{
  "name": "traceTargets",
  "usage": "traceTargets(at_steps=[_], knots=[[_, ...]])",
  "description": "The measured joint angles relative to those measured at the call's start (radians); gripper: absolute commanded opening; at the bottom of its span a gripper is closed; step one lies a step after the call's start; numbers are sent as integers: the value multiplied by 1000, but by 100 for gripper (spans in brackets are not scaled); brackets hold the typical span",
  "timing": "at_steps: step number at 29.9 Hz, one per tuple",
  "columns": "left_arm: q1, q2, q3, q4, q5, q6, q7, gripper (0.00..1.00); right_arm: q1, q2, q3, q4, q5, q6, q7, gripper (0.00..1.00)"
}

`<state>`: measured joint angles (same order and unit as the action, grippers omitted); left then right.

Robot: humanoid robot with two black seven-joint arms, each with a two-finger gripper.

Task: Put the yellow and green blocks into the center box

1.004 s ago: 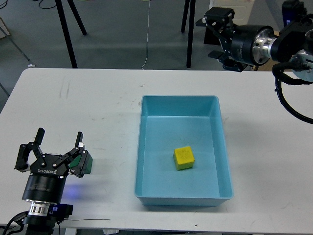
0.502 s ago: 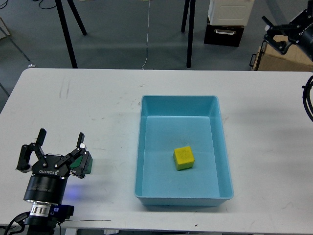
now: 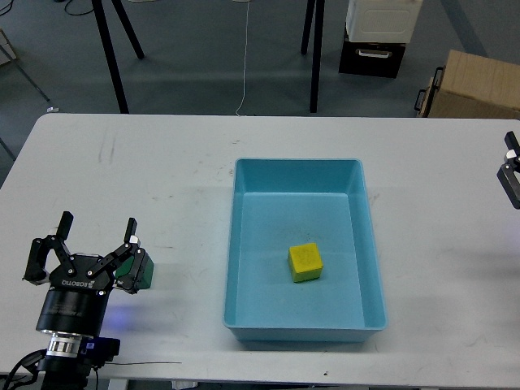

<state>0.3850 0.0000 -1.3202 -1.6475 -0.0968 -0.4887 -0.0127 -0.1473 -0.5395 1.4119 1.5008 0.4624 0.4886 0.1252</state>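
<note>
Two blocks in view, one boxed, one not. Left to right:

Left gripper point(image 3: 96, 231) at approx 8 o'clock of frame, high over the white table point(image 3: 162, 171), fingers pointing up-frame toward 12. Jaws apart, wide; nothing between the tips. Blue glow on tabletop beside its wrist.

Green block point(image 3: 135, 272) just right of gripper body, at approx 4 o'clock from the fingertips, partly hidden behind the right-hand finger. Sits on table, outside the box. Touching the finger or only behind it: can't tell.

Faint scuff marks point(image 3: 106, 149) on table at approx 10 o'clock.

Blue box point(image 3: 300, 166) centre of table, open top, long axis running 12 to 6. Well apart from green block, bare table between.

Yellow block point(image 3: 305, 262) inside the box, on its floor, slightly toward 6 o'clock of box centre, turned a little off square to the walls. Clear of all four walls.

Right gripper point(image 3: 512, 173) at approx 3 o'clock, only a dark sliver at frame edge. Jaw state: can't tell.

Beyond table, 12 to 2 o'clock: black stand legs point(image 3: 314, 49), black-and-white case point(image 3: 378, 36), cardboard box point(image 3: 475, 85) on grey floor.
</note>
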Motion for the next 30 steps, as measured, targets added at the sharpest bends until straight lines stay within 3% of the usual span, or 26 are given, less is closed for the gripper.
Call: traceTargets(at_steps=[5, 11, 23, 25, 28, 30], knots=[[1, 0, -6, 0, -3, 0, -3, 100, -200, 130, 113, 33, 7, 0, 8, 97], [0, 0, -15, -1, -3, 0, -6, 100, -310, 260, 154, 60, 9, 0, 11, 97], [-20, 0, -46, 12, -17, 0, -11, 100, -346, 220, 175, 96, 1, 0, 11, 97], [-24, 0, -63, 18, -24, 0, -29, 100, -355, 196, 178, 119, 0, 0, 11, 97], [-27, 1, -123, 27, -31, 0, -105, 100, -363, 156, 190, 133, -1, 0, 11, 97], [-46, 14, -155, 43, -30, 0, -132, 100, -372, 140, 201, 136, -1, 0, 11, 97]])
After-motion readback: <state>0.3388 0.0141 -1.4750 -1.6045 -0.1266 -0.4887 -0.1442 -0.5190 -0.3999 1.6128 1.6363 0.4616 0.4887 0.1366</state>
